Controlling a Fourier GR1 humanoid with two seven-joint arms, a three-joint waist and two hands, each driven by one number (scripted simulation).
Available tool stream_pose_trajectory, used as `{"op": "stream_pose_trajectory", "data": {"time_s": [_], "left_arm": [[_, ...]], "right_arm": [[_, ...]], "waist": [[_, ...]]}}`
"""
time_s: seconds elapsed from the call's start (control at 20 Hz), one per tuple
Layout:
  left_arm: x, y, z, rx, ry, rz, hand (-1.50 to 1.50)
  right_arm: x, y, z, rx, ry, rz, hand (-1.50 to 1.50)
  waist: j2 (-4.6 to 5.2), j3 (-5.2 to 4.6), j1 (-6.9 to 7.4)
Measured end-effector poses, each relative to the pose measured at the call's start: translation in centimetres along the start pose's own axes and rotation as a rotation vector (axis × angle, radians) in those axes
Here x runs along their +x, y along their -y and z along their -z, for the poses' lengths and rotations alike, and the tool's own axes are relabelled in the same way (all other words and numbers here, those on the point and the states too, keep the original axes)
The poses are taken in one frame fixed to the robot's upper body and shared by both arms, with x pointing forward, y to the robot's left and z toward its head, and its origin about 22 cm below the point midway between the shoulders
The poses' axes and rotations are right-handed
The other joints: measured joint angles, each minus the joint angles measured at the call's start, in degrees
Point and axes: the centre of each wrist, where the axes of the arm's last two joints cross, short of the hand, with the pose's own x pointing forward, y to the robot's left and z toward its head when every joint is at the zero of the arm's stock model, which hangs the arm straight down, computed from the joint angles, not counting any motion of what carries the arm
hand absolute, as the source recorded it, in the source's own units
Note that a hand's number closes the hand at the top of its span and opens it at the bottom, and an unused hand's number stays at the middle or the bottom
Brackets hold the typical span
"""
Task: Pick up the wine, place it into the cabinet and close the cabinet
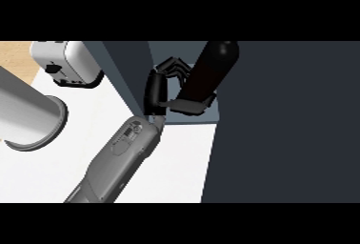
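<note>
Left hand [163, 90] is curled round the lower body of the wine [209, 71]; fingers wrap the far side, thumb bar crosses the base. Bottle is dark, tilted with neck leaning up and to the right, held inside the mouth of the cabinet [141, 71], above its pale blue floor. Tilt probably follows the wrist angle needed to reach past the cabinet's left wall. Base appears close to the floor; cannot tell whether it touches. Large dark panel at right is likely the cabinet door [288, 124], standing open. Judgement: placing step near its end; release and door closing not yet done. Toaster [67, 62] sits at the worktop's [183, 157] far left corner. Right hand not visible.
</note>
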Motion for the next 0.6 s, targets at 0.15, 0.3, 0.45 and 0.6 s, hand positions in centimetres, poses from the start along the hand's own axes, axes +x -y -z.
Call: {"op": "stream_pose_trajectory", "data": {"time_s": [0.15, 0.3, 0.45, 0.6], "left_arm": [[-1.1, -0.2, 0.0, -0.004, -0.021, 0.016, 1.50], [-2.4, -0.3, -0.2, -0.010, -0.036, 0.048, 1.50], [-3.5, -0.3, -0.5, -0.007, -0.050, 0.091, 1.50], [-4.5, -0.8, -0.5, -0.003, -0.052, 0.123, 1.50]], "right_arm": [[-0.7, -0.1, -0.2, 0.009, -0.013, 0.015, -1.50], [-0.4, -0.1, 0.0, 0.016, -0.004, 0.014, -1.50], [-0.3, -0.5, 0.0, 0.032, -0.002, 0.019, -1.50], [-0.1, -0.3, 0.0, 0.030, 0.000, 0.012, -1.50]], "waist": [[0.04, 0.01, -0.03], [0.05, 0.01, -0.14], [0.08, -0.01, -0.36], [0.10, -0.01, -0.49]]}}
